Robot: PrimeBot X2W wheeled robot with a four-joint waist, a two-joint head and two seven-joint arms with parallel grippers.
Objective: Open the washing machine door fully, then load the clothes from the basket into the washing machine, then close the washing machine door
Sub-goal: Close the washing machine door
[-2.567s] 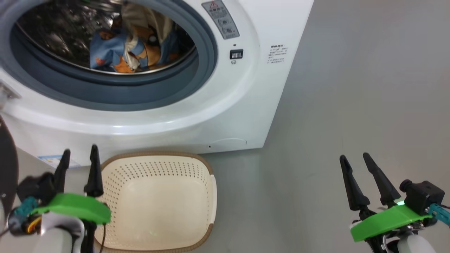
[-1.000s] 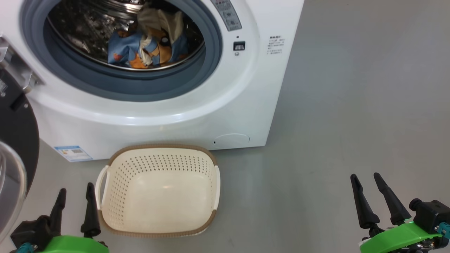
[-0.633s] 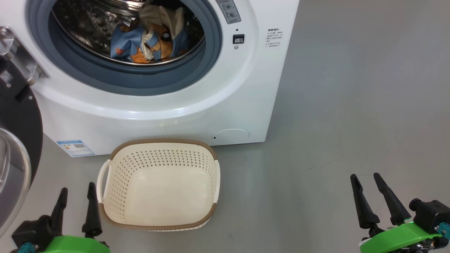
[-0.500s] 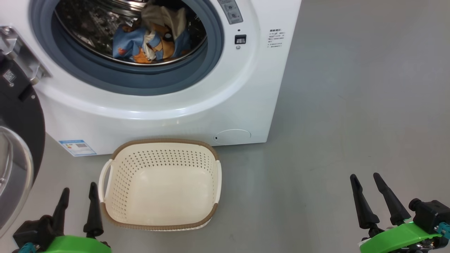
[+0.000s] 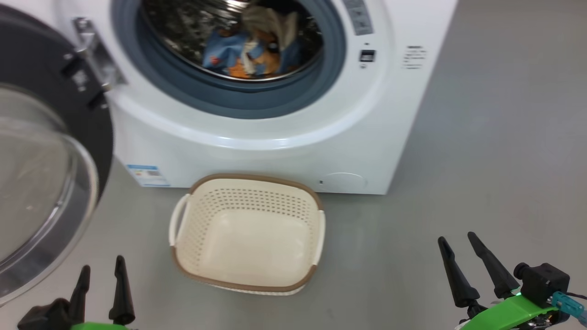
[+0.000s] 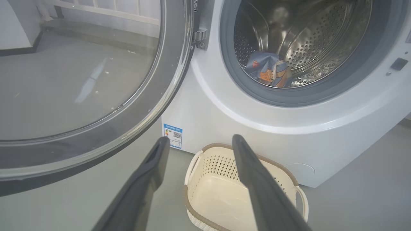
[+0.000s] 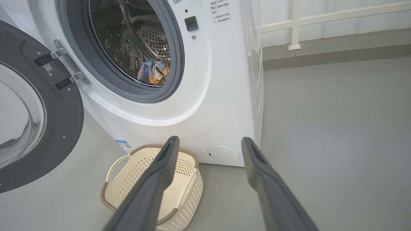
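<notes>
Both jaws stand apart, empty; the blue label [image 6: 173, 136] on the washing machine [image 6: 257, 128] is unreadably small.

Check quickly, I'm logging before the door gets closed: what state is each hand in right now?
Left hand: open, holding nothing.
Right hand: open, holding nothing.

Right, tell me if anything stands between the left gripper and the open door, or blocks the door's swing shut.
Nothing visible between the left gripper and the door, just bare floor. The basket stands close before the washing machine; it looks low enough for the door to pass over, but I can't be sure.
</notes>
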